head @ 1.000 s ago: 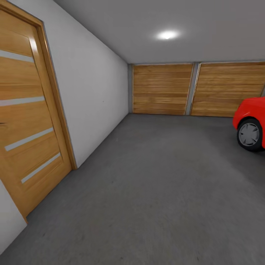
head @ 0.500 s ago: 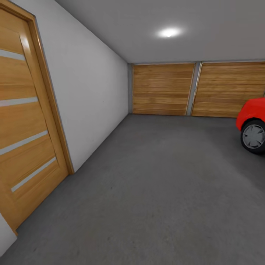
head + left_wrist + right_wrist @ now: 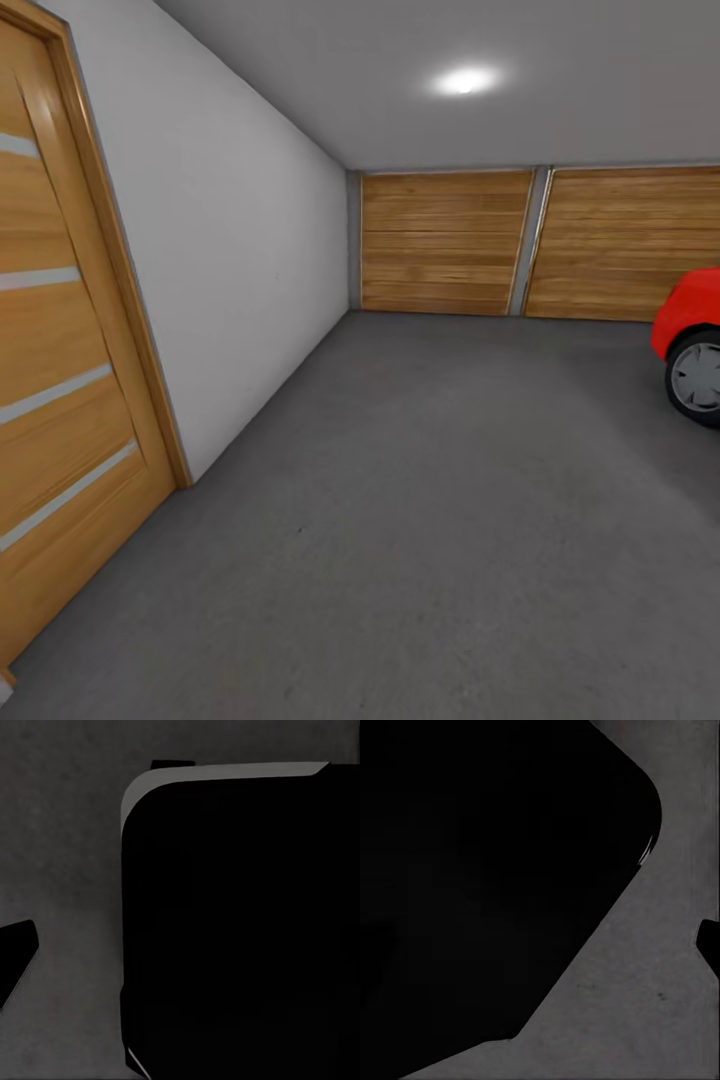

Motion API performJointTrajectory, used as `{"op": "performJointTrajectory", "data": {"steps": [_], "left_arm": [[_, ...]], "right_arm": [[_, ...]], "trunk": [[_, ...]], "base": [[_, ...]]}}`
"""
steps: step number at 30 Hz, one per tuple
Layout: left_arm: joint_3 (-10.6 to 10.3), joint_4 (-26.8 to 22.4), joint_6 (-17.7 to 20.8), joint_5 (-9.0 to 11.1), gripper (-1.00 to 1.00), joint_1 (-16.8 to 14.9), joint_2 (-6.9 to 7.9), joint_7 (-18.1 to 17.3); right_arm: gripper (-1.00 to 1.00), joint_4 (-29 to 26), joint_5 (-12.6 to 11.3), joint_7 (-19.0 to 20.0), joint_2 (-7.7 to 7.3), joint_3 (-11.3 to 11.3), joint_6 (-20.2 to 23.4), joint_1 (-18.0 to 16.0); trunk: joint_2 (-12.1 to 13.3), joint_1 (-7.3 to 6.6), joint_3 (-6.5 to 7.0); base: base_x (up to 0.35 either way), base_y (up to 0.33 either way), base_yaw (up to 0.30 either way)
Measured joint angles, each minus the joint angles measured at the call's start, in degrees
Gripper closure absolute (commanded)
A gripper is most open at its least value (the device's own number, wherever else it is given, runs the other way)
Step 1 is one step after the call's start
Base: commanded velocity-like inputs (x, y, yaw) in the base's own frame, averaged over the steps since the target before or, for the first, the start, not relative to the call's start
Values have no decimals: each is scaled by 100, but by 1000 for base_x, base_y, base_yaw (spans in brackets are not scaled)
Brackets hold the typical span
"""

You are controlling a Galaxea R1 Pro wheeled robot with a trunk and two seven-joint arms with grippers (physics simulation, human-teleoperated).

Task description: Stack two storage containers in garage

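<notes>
Two wide garage doors of horizontal wood planks (image 3: 540, 245) close the far end of the garage, split by a narrow pale post. At the head view's left edge stands a light wooden door with thin pale horizontal strips (image 3: 55, 380), set in a wooden frame against the plain pale grey side wall (image 3: 250, 260). The dark grey, faintly mottled concrete floor (image 3: 420, 500) spreads from the bottom of the view to the garage doors. Overhead, a round white ceiling light (image 3: 462, 81) glows on the grey ceiling. At the right edge sits the front of a glossy red car (image 3: 688, 310), with its dark tyre and grey hubcap resting on the floor. In the left wrist view a large black rounded body (image 3: 240, 922) covers most of the concrete; a similar black bulk (image 3: 487, 877) shows in the right wrist view. From these pictures I cannot tell whether either gripper's fingers are parted or closed, nor where the two storage containers are.
</notes>
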Motion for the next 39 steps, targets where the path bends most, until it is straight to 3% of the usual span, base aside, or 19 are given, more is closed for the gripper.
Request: {"op": "performJointTrajectory", "data": {"steps": [39], "left_arm": [[0,0,-13,0,-100,0,7,0]], "right_arm": [[-100,0,-26,-2,11,-13,-2,0]], "trunk": [[0,0,0]], "base": [[298,0,0]]}}
